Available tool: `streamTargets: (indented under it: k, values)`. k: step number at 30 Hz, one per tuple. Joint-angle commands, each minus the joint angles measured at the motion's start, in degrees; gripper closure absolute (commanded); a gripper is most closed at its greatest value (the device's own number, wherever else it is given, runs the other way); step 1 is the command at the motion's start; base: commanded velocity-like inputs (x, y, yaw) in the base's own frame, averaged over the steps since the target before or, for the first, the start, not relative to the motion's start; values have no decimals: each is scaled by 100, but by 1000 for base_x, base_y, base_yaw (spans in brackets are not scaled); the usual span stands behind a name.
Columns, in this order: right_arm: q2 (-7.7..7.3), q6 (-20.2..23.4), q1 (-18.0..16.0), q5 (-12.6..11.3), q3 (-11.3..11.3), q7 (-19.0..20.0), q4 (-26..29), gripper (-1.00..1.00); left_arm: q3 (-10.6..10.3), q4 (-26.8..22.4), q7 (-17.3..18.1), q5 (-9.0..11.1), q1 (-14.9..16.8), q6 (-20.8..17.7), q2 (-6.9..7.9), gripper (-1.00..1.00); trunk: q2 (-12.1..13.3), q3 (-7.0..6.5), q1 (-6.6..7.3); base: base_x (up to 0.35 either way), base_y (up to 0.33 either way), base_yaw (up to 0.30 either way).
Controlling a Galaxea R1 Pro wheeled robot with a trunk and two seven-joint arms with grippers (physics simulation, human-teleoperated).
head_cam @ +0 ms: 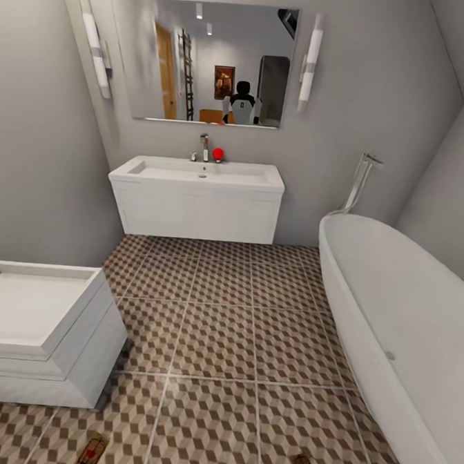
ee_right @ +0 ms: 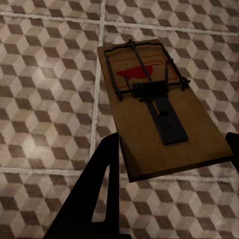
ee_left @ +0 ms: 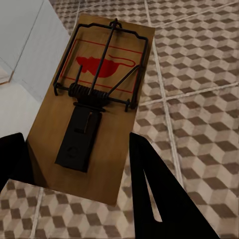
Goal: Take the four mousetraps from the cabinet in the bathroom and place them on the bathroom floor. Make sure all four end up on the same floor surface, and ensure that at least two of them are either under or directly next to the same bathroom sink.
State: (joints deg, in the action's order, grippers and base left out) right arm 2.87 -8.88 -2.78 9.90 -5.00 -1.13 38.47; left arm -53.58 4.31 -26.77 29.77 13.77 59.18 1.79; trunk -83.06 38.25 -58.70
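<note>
A: Grip check, both arms. The left gripper (ee_left: 74,164) has its dark fingers either side of the near end of a mousetrap (ee_left: 94,109), clamped on the board's long edges. The right gripper (ee_right: 169,164) holds the second mousetrap (ee_right: 159,104) the same way.

B: Why the bare end?

A: My reading: it keeps the fingers off the wire bar and spring, and the boards stay flat, wire side up, ready to set down.

B: Position against the goal?

A: Head view puts both traps at the bottom edge, above the bathroom floor (head_cam: 219,314). The bathroom sink (head_cam: 198,174) on its wall-hung vanity is well apart, straight ahead. A white block (head_cam: 38,329) sits left, a bathtub (head_cam: 406,313) right.

B: Next?

A: Probably drive forward between them, then lower the traps under or beside the sink.
</note>
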Motion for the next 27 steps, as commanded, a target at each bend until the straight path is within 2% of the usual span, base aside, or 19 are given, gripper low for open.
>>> streamTargets:
  k: [1, 27]
  values:
    - [7, -17, -3, 48, -26, -1, -3, 100, -47, 8, -65, 4, 3, 6, -3, 100, -2, 5, -3, 323, 0, 0]
    - [4, -17, -3, 50, -22, 14, -1, 100, -47, 8, -65, 3, 3, 6, -3, 100, -2, 5, -3, 322, 0, 0]
